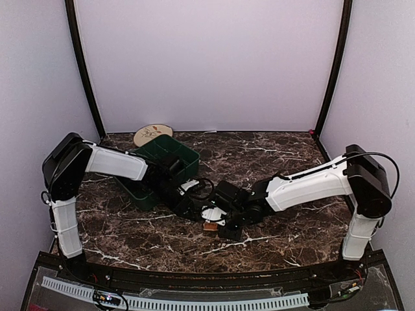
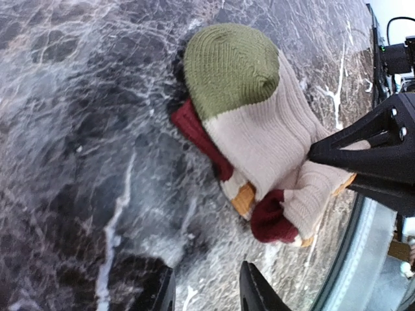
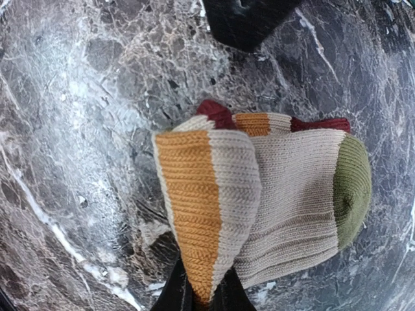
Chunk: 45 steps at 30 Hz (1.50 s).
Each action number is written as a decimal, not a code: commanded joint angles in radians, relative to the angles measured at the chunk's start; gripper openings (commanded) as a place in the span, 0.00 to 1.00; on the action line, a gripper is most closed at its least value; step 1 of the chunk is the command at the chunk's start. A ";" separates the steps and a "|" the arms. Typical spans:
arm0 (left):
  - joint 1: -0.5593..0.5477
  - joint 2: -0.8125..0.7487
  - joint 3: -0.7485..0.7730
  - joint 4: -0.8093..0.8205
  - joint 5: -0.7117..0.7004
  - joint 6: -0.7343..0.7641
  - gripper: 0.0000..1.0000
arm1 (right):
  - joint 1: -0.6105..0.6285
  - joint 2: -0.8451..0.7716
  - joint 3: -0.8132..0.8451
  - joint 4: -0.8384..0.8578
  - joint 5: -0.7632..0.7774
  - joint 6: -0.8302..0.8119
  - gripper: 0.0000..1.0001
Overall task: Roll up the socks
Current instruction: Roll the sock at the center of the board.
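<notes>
The socks (image 2: 259, 129) lie bundled on the dark marble table: beige knit with an olive-green toe, dark red patches and orange bands. In the top view the socks (image 1: 211, 219) are a small heap between the two arms. My right gripper (image 3: 201, 295) is shut on the orange-banded cuff (image 3: 194, 194), which is folded over the bundle (image 3: 292, 188). My left gripper (image 2: 207, 295) stands open just short of the bundle, with only bare table between its fingers. The right gripper's black fingers pinch the socks' cuff.
A dark green bin (image 1: 162, 165) stands behind my left arm. A round beige plate (image 1: 153, 134) lies against the back wall. The table's front edge (image 2: 350, 259) runs close beside the socks. The left gripper's black tip (image 3: 249, 19) sits beside the bundle.
</notes>
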 commanded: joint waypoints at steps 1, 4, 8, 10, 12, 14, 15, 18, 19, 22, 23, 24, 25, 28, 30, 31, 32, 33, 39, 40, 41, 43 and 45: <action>0.007 -0.079 -0.114 0.122 -0.120 -0.047 0.38 | -0.032 0.023 0.040 -0.053 -0.129 0.043 0.03; 0.007 -0.143 -0.204 0.215 -0.159 -0.062 0.37 | -0.066 0.041 0.068 -0.071 -0.220 0.070 0.03; 0.007 -0.237 -0.333 0.343 -0.209 -0.072 0.37 | -0.113 0.069 0.081 -0.085 -0.328 0.098 0.03; 0.007 -0.286 -0.395 0.416 -0.227 -0.074 0.37 | -0.132 0.088 0.097 -0.105 -0.386 0.103 0.03; 0.007 -0.334 -0.458 0.498 -0.243 -0.083 0.37 | -0.153 0.102 0.116 -0.119 -0.435 0.109 0.03; 0.006 -0.377 -0.511 0.571 -0.259 -0.091 0.37 | -0.175 0.113 0.129 -0.127 -0.477 0.115 0.03; 0.004 -0.394 -0.534 0.597 -0.268 -0.093 0.37 | -0.186 0.118 0.133 -0.132 -0.499 0.117 0.03; -0.028 -0.449 -0.587 0.667 -0.302 -0.067 0.37 | -0.215 0.135 0.150 -0.149 -0.579 0.127 0.03; -0.052 -0.463 -0.597 0.679 -0.332 -0.040 0.37 | -0.226 0.145 0.159 -0.156 -0.607 0.130 0.03; -0.133 -0.479 -0.608 0.709 -0.409 0.049 0.37 | -0.254 0.173 0.187 -0.184 -0.695 0.140 0.03; -0.157 -0.476 -0.606 0.718 -0.427 0.076 0.37 | -0.262 0.184 0.196 -0.199 -0.725 0.143 0.03; -0.179 -0.472 -0.604 0.729 -0.441 0.110 0.37 | -0.274 0.201 0.207 -0.213 -0.751 0.144 0.03; -0.197 -0.468 -0.603 0.741 -0.454 0.132 0.38 | -0.280 0.214 0.217 -0.230 -0.775 0.143 0.03; -0.241 -0.450 -0.594 0.762 -0.476 0.185 0.38 | -0.297 0.241 0.228 -0.263 -0.830 0.142 0.04; -0.266 -0.443 -0.593 0.780 -0.495 0.217 0.39 | -0.304 0.248 0.226 -0.273 -0.852 0.140 0.04; -0.276 -0.439 -0.593 0.788 -0.507 0.233 0.39 | -0.308 0.249 0.224 -0.275 -0.862 0.142 0.04; -0.285 -0.433 -0.593 0.799 -0.523 0.248 0.40 | -0.311 0.250 0.222 -0.279 -0.871 0.141 0.04; -0.292 -0.426 -0.592 0.810 -0.532 0.263 0.42 | -0.314 0.250 0.220 -0.283 -0.880 0.139 0.04; -0.332 -0.370 -0.558 0.823 -0.559 0.386 0.48 | -0.321 0.255 0.222 -0.312 -0.907 0.131 0.04; -0.340 -0.362 -0.550 0.814 -0.561 0.413 0.48 | -0.322 0.255 0.222 -0.312 -0.908 0.134 0.04; -0.348 -0.355 -0.542 0.809 -0.565 0.438 0.48 | -0.322 0.257 0.222 -0.313 -0.912 0.137 0.04; -0.364 -0.347 -0.530 0.800 -0.571 0.488 0.48 | -0.322 0.261 0.227 -0.315 -0.920 0.142 0.04; -0.380 -0.337 -0.515 0.790 -0.580 0.542 0.49 | -0.323 0.266 0.229 -0.316 -0.923 0.143 0.04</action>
